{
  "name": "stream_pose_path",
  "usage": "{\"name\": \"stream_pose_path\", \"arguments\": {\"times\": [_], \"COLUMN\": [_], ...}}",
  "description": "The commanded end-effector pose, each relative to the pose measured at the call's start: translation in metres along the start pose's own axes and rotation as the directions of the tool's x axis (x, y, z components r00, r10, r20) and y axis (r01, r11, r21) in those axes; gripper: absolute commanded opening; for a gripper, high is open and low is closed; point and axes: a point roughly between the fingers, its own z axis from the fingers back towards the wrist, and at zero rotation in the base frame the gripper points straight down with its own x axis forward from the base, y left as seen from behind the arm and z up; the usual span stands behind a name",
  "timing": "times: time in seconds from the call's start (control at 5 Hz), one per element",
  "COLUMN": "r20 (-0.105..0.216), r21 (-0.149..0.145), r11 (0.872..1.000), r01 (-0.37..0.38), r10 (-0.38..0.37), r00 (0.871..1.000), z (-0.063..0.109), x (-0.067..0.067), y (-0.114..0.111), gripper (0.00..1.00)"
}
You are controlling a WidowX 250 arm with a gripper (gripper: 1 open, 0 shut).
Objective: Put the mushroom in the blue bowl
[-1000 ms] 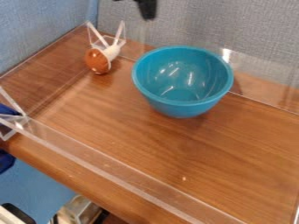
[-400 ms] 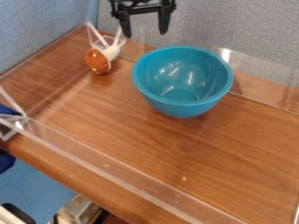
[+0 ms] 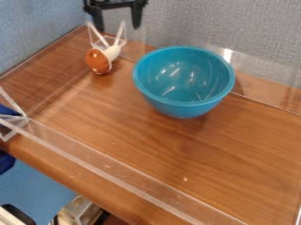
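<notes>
The two dark fingers (image 3: 116, 14) hang spread wide apart and hold nothing at the far left of the scene, pointing down above the far end of the wooden counter (image 3: 177, 141). The mushroom (image 3: 99, 60) lies on its side on the counter just below and slightly left of them, its white stem touching a white clip (image 3: 111, 39) at the clear wall's (image 3: 47, 54) far corner. The blue bowl (image 3: 184, 81) stands empty to the right of the mushroom, apart from it.
</notes>
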Motion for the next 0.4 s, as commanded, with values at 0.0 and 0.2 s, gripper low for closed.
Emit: {"name": "stream_pose_path", "arguments": {"times": [0.0, 0.2], "r20": [0.085, 0.073], "r21": [-0.014, 0.007], "r11": [1.0, 1.0], "r01": [-0.008, -0.003], "r10": [0.009, 0.003], "r00": [0.996, 0.997], "z": [0.0308, 0.0279], "x": [0.0191, 0.0239], "y": [0.0122, 0.0163], "gripper": [1.0, 1.0]}}
